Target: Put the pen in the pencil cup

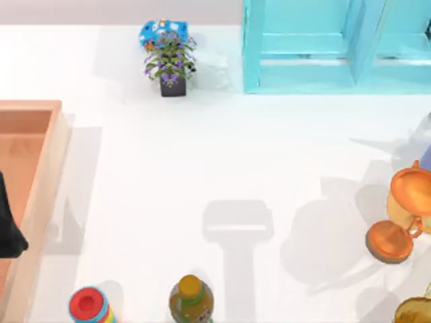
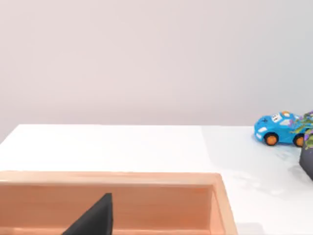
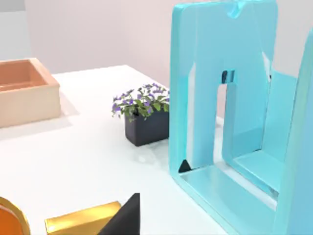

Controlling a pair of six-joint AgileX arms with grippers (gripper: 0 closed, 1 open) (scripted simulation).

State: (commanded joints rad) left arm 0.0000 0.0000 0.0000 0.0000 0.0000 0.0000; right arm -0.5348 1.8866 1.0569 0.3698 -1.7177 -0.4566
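Pen: I cannot tell where it lies, nor how it stands relative to either arm's fingers.
Left gripper (image 2: 95, 218): at the left edge of the bench (image 1: 202, 155), over the wooden tray (image 1: 42, 195). A dark tip of it sits in front of the tray's inner wall in the left wrist view. I cannot tell whether it is apart or together.
Right gripper (image 3: 124, 218): a dark tip low in the right wrist view, just beside a gold block (image 3: 80, 219). Apart or together, I cannot tell.
Wooden tray: against the left side, its light rim raised above the bench.
Toy car (image 1: 163, 31): blue, at the far edge, just behind the potted plant (image 1: 171, 64).
Potted plant: purple flowers in a dark square pot, near the turquoise rack (image 1: 252, 47).
Turquoise rack: upright at the far right.
Trophy (image 1: 404, 215): copper-coloured, at the right side.
Bottle (image 1: 191, 299): yellow cap, at the near edge.
Ring toy (image 1: 89, 305): red on top, left of the bottle.
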